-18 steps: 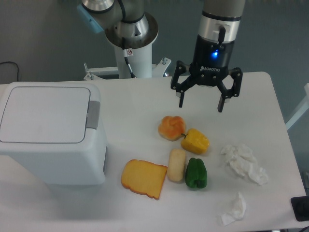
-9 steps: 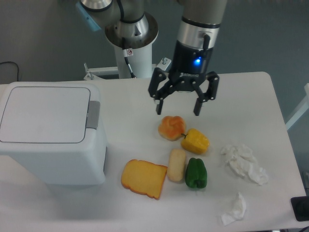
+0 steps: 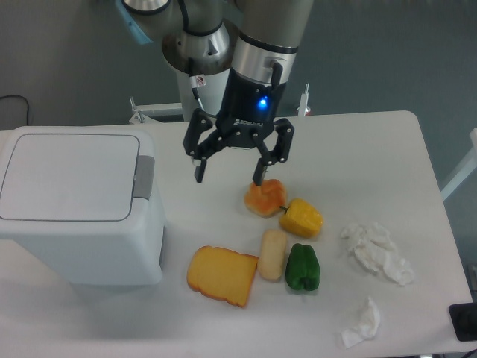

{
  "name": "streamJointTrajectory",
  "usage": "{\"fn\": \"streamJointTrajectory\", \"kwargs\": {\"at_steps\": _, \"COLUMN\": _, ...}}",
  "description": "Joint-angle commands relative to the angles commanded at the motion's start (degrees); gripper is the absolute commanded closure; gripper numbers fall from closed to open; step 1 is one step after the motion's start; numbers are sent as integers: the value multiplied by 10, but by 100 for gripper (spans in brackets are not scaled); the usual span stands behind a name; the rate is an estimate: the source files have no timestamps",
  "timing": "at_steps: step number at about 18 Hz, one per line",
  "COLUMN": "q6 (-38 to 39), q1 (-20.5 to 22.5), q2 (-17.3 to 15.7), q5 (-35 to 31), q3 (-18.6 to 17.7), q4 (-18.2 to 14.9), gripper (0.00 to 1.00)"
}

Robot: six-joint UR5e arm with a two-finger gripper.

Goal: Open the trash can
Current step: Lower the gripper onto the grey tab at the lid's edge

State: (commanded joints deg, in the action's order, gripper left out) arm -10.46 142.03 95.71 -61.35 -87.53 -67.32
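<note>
Plainly, the end effector (image 3: 226, 170) hung above the worktop (image 3: 373, 142) with its two fingers spread wide and nothing between them. The trash can (image 3: 78, 205) stood well off to its left in the camera view, lid flat and shut, the grey push tab (image 3: 144, 177) on the lid edge that faced the end effector. Just below and right of the fingertips lay an orange bun-like piece (image 3: 265, 197), touching a yellow pepper (image 3: 302, 217); further below were a pale bread roll (image 3: 273, 254), a green pepper (image 3: 302, 267) and a slice of toast (image 3: 220, 275). Two crumpled tissues (image 3: 376, 249) lay well to the right.

My judgement is that the main risk lay in the press on the tab. With the fingers so far apart, one tip could land on the tab while the other struck the lid or the bin's side wall, and the push might then tip or slide the light plastic bin rather than release the lid. A descent too early could also catch the orange piece, which sat close under one finger.

A maker's name ran across the dark body of the end effector, under a blue light, but it was too small to read with certainty. A small red-and-white sticker (image 3: 198, 80) on the arm's base was likewise illegible.
</note>
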Motion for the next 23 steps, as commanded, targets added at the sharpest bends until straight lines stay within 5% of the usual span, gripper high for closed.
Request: {"fn": "streamJointTrajectory", "kwargs": {"at_steps": 23, "q6": -1, "q1": -31, "q2": -5, "q5": -4, "q3": -42, "q4": -4, "gripper": 0}}
